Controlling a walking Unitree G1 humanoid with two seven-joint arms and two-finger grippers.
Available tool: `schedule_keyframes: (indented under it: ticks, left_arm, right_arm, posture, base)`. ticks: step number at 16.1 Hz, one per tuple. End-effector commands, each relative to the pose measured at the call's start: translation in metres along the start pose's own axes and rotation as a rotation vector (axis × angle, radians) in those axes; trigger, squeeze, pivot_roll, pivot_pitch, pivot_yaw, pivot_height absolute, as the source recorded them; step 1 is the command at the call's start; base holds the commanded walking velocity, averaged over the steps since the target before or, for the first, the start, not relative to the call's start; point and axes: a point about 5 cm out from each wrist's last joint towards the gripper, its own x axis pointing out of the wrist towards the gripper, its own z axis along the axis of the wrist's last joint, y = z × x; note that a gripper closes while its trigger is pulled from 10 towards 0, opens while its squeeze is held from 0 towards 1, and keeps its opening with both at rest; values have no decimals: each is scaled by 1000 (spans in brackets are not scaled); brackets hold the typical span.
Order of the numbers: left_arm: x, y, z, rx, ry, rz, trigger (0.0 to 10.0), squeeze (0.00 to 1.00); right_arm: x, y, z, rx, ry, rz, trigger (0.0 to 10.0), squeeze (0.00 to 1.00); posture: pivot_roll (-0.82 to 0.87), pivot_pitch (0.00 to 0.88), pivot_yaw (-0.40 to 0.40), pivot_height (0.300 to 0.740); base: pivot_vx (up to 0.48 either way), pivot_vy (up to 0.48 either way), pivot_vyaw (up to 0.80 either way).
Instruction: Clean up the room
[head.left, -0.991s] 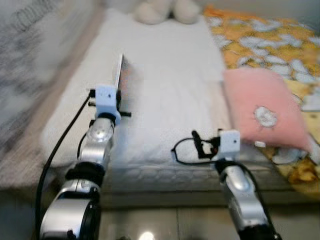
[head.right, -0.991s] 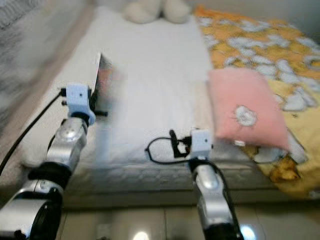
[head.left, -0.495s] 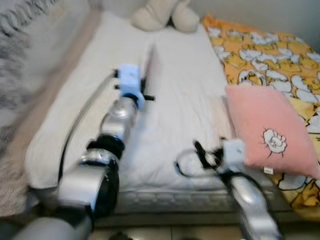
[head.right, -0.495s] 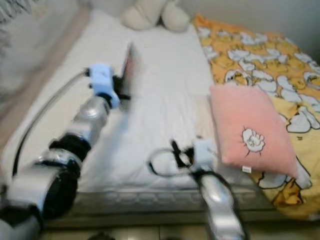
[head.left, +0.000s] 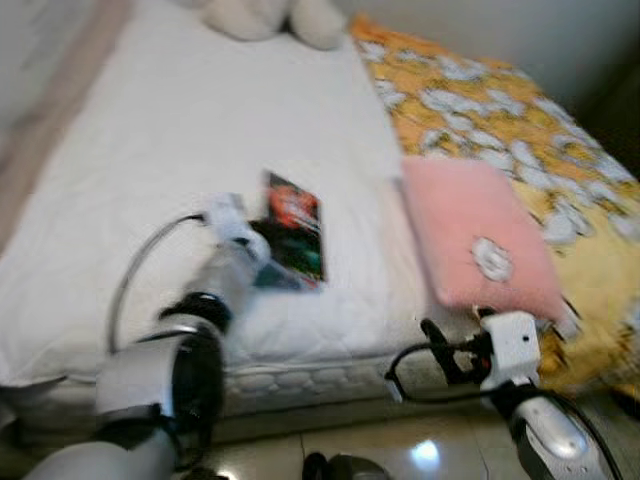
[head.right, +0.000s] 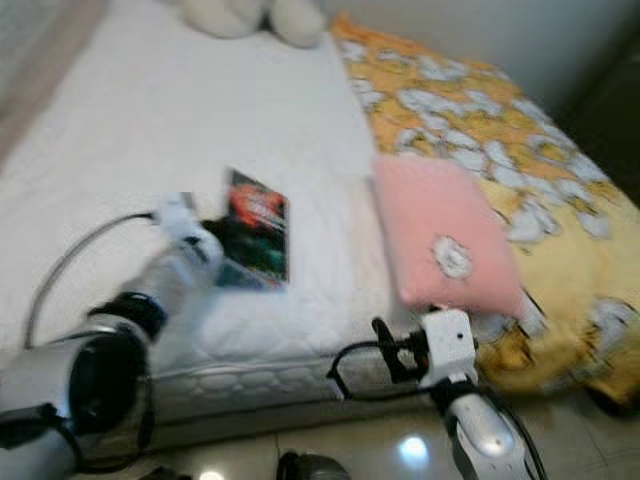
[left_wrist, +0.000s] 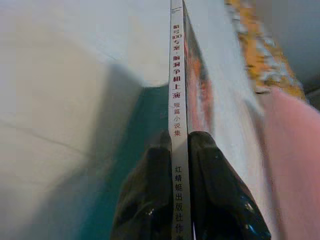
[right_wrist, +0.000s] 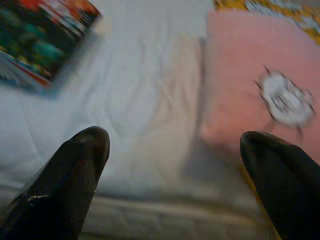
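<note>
- Book (head.left: 293, 230): we see it low over the white mattress (head.left: 150, 150), long axis pointing up the bed.
- Left gripper (left_wrist: 179, 165): we clamp its spine end.
- Right gripper (right_wrist: 175, 185): spread wide, empty, nearer the pink pillow (head.left: 478, 235).

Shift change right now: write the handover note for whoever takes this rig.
Left tool: shut on the thin paperback book with a dark, colourful cover, low over the white mattress.
Right tool: open, empty, by the bed's near edge, facing the square pink pillow.
Done: book brought to the mattress, cover up, near the pillow.
Left: release the book, pull back, then probably tidy the pillow and yellow patterned blanket.
</note>
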Motion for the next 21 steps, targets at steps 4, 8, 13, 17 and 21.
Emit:
schedule_keyframes:
  ticks: [4, 8, 13, 17, 21]
  left_arm:
    - [-10, 39, 54, 317, -205, 144, 10000, 0]
    - [-6, 10, 70, 109, -232, -118, 10000, 0]
    - [-7, 19, 58, -103, -126, -195, 10000, 0]
    - [-14, 58, 38, 287, -37, 72, 10000, 0]
    - [-22, 83, 41, 636, 2, 220, 10000, 0]
  right_arm:
    - [-4, 0, 2, 5, 17, -15, 10000, 0]
    - [-4, 7, -2, 31, 26, -19, 10000, 0]
    - [-2, 12, -6, 49, 35, -15, 10000, 0]
    - [0, 10, -5, 37, 38, -6, 10000, 0]
    - [-4, 9, -9, 36, 49, -16, 10000, 0]
  posture:
    - [-220, 95, -195, 726]
    - [-193, 94, -176, 726]
    - [-172, 93, -166, 726]
    - [-184, 89, -178, 726]
    - [-190, 86, -172, 726]
  base:
    - [0, 0, 0]
    - [0, 0, 0]
    - [0, 0, 0]
    - [0, 0, 0]
    - [0, 0, 0]
